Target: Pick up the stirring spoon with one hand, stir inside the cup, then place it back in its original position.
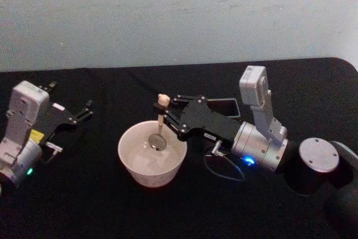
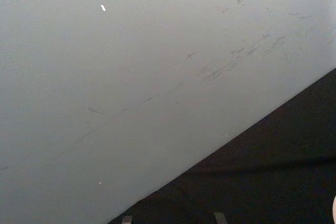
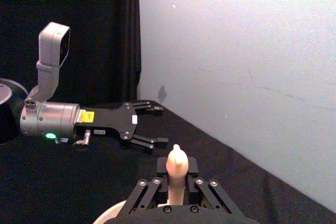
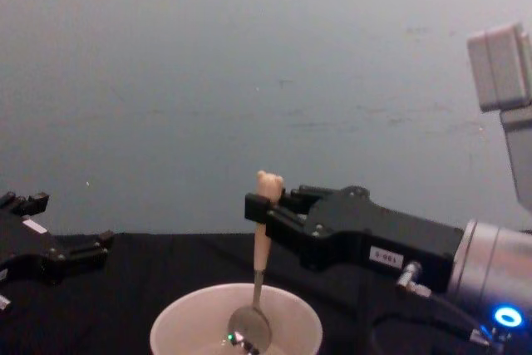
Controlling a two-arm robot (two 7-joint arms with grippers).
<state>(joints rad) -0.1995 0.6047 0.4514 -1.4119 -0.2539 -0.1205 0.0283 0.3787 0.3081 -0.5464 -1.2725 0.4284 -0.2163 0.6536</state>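
Note:
The cream-white cup [image 1: 146,173] stands at the table's middle. Over it, the stirring spoon [image 1: 160,120] hangs almost upright, its shiny bowl down inside the cup and its beige bear-head top sticking up. My right gripper [image 1: 166,117] reaches in from the right and is shut on the spoon's handle. The chest view shows the spoon [image 4: 261,243] pinched by the right gripper [image 4: 259,212] with its bowl below the cup [image 4: 293,315] rim. In the right wrist view the spoon [image 3: 176,164] top rises between the fingers. My left gripper [image 1: 78,113] rests open at the far left.
A dark grey square holder [image 1: 228,104] lies behind the right gripper. The right arm's black base [image 1: 316,166] stands at the right. A pale wall runs close behind the black table [image 1: 84,205]. The open left gripper [image 3: 149,125] appears across the table in the right wrist view.

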